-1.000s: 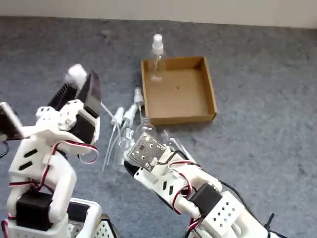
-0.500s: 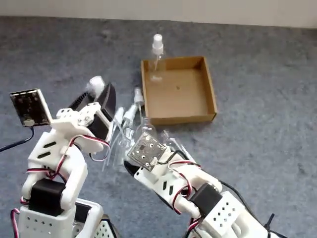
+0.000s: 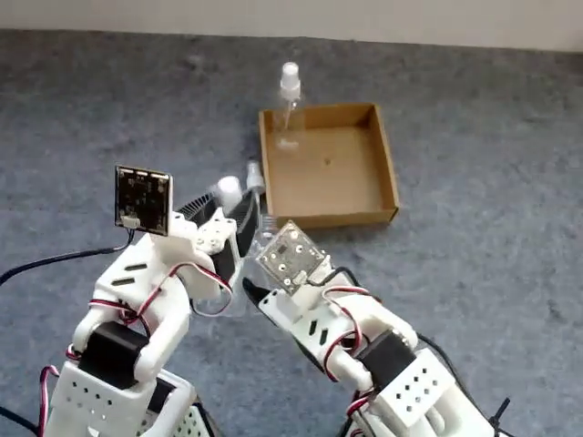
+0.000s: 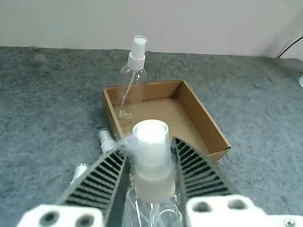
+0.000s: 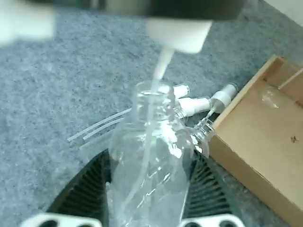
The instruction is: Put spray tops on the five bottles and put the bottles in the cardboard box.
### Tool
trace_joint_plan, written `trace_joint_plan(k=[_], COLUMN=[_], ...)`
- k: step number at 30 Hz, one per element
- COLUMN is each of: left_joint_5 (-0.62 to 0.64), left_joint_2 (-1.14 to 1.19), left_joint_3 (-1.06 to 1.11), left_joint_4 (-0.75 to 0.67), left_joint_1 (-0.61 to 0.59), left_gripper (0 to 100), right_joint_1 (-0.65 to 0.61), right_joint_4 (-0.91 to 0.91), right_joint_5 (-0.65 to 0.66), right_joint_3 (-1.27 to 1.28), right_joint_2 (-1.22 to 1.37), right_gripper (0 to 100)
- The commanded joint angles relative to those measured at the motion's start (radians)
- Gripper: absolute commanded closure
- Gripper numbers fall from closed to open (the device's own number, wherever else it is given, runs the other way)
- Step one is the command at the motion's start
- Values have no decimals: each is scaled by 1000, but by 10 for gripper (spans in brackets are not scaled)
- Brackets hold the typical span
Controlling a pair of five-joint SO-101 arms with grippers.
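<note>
As L pincer [image 4: 149, 147] clamps top [image 4: 152, 166], R pincer [image 5: 150, 161]: bottle [image 5: 152, 142].

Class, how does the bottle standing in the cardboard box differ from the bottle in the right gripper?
The boxed bottle has a fitted spray top; the held bottle has an open neck, the left gripper holding a loose spray top above, tube dipping in. The boxed bottle stands free in the cardboard box; the held bottle is clamped in the right gripper, outside it. Both are clear.
</note>
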Motion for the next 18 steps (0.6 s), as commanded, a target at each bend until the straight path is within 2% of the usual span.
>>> trace_joint_plan(k=[1, 4, 7, 18], left_joint_5=[-12, -14, -40, -41], left_joint_2=[-7, -7, -7, -8], left_joint_3=[16, 21, 19, 19], left_joint_4=[3, 6, 34, 98], left_joint_1=[22, 22, 22, 15], left_gripper=[996, 996, 996, 996], right_joint_1=[15, 16, 18, 19], right_joint_4=[-35, -140, -231, -234], right_joint_5=[2, -78, -101, -107], right_joint_3=[-18, -16, 4, 25], right_joint_2=[-22, -22, -22, -22], right_gripper=[995, 995, 995, 995])
